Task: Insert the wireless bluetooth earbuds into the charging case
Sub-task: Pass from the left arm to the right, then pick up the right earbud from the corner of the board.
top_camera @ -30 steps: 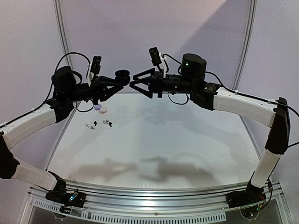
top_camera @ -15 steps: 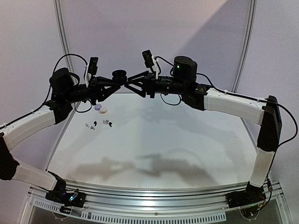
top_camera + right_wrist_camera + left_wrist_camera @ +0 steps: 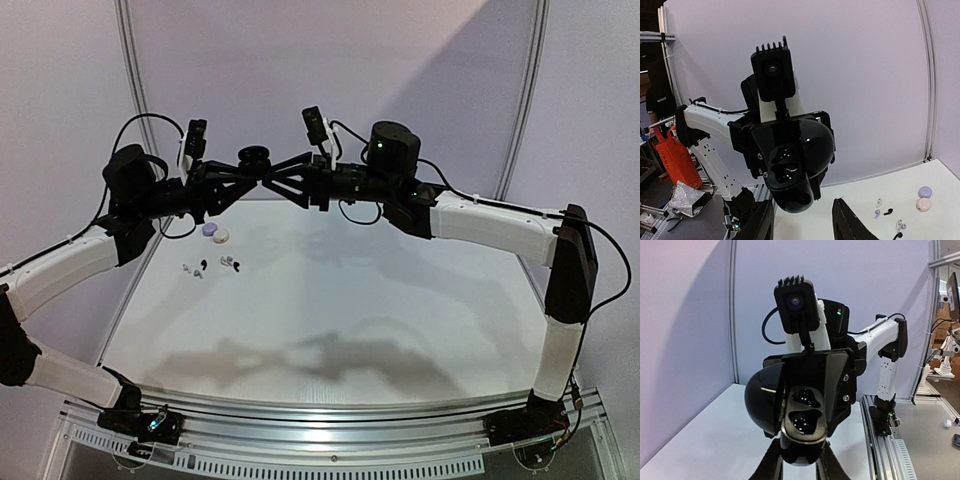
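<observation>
Left tool (image 3: 800, 466) clamps the open black case (image 3: 801, 421) aloft; right tool (image 3: 802, 220) half-open astride it; close squarely, gently, without tilting it.

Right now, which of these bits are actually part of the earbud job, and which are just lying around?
Part of the job:
- black charging case, lid open, wells looking empty, held in the air by the left gripper
- tiny earbuds, black and whitish, scattered on the table

Just lying about, it seems:
- lavender puck
- pale puck next to it
</observation>
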`<state>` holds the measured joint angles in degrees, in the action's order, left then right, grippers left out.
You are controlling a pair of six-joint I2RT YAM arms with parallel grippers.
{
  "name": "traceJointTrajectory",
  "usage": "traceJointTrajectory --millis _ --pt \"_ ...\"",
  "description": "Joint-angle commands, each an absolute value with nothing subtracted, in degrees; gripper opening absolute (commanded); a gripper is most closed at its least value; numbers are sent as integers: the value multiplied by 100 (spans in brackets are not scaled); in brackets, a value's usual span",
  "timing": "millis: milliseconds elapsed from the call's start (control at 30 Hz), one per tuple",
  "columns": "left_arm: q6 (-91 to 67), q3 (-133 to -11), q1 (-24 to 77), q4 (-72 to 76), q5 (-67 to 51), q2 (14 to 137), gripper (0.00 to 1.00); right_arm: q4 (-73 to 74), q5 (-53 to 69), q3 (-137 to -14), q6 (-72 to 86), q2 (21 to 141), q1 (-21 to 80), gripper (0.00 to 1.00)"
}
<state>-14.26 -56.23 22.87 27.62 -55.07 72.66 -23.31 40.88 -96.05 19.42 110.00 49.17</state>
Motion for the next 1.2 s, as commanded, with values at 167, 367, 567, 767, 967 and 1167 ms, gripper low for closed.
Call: traceJointTrajectory --millis 167,367,567,767,967,1167 --pt "-1450 -5651 2344 2846 -5581 7356 0 -2558 4352 -9864 2054 11173 4974 30" --pt "-1360 -5690 2363 2844 -5586 7377 0 -2533 4445 -9918 2058 11223 4985 23" --pt "-1380 -5695 2395 2811 -5590 7389 0 -2498 4506 -9949 2035 11239 4986 14" --pt "-1356 -5700 2411 2747 -5606 7385 0 -2483 4538 -9938 2030 11239 4984 4" --pt "-1233 -5699 2411 2600 -5583 7358 20 -2720 4410 -9702 1929 11113 4985 0" --pt "-989 -5698 2393 2201 -5567 7292 72 -2782 4098 -9385 1650 10876 4986 0"
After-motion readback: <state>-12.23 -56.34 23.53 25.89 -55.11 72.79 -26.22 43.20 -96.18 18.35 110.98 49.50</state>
